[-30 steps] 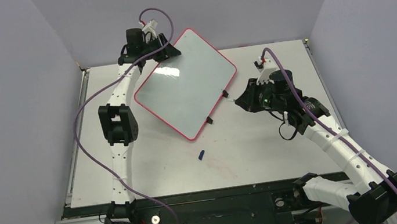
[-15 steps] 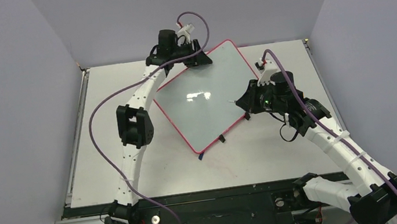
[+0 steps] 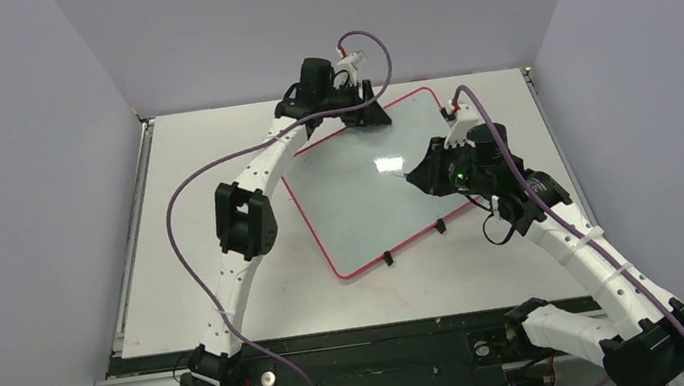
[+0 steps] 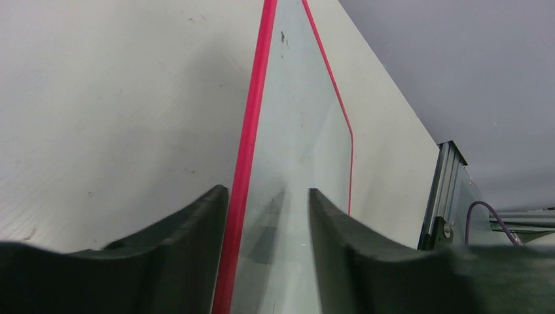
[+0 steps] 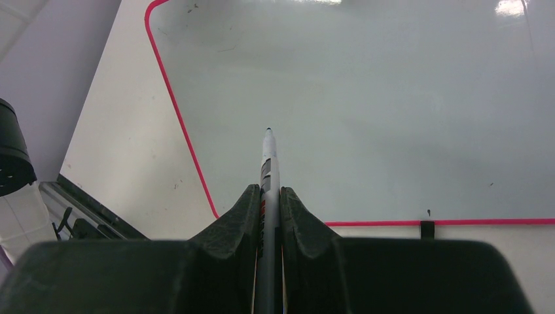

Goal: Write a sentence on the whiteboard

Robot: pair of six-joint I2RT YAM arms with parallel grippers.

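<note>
The whiteboard [image 3: 369, 199], white with a thin red-pink rim and two small black clips [image 3: 388, 258] on its near edge, lies on the table right of centre. Its face is blank and no blue sentence shows. My left gripper [image 3: 369, 113] is partly open around the board's far edge. In the left wrist view [image 4: 266, 190] its fingers straddle the red rim [image 4: 252, 111]. My right gripper [image 3: 413, 175] is shut on a grey marker [image 5: 269, 163]. The marker points left, with its tip [image 5: 268, 133] over the board's face [image 5: 366, 111] near the right side.
The white table [image 3: 228, 270] is bounded by grey walls at the back and both sides. A metal rail [image 3: 127, 274] runs along its left edge. The left arm's elbow [image 3: 243, 222] stands just left of the board. Purple cables hang along both arms.
My left gripper swung right along the back of the table, turning the board clockwise and shifting it right. The right gripper with the marker barely moved. The small blue piece on the table no longer shows.
</note>
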